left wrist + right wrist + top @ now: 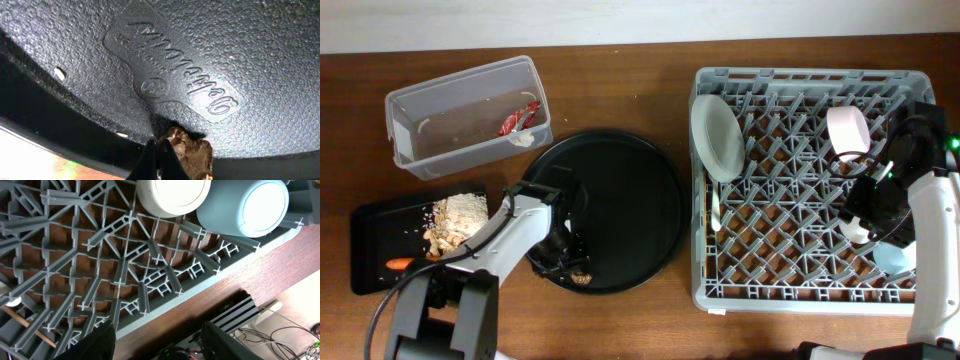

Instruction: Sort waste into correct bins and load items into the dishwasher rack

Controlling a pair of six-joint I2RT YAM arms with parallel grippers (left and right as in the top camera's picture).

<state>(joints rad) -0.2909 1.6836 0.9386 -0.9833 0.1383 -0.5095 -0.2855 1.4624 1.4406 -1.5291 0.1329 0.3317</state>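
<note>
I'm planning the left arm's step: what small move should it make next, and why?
Probably lift slightly: the left gripper sits at the brown morsel on the round black tray, grip unclear; food scraps lie in the shallow black tray.

Dishwasher rack (800, 297): one. In it: one white plate (717, 137), one pale bowl (847, 130), two cups (white cup (173, 195), blue cup (243, 207)), one white fork (717, 210).

Left of rack: two bins (clear tub (455, 120), shallow black tray (375, 235)), one round black tray (620, 200), one red wrapper (518, 118), one paper scrap (523, 139), one carrot (400, 264), one rice heap (458, 215), one brown morsel (190, 152).
</note>
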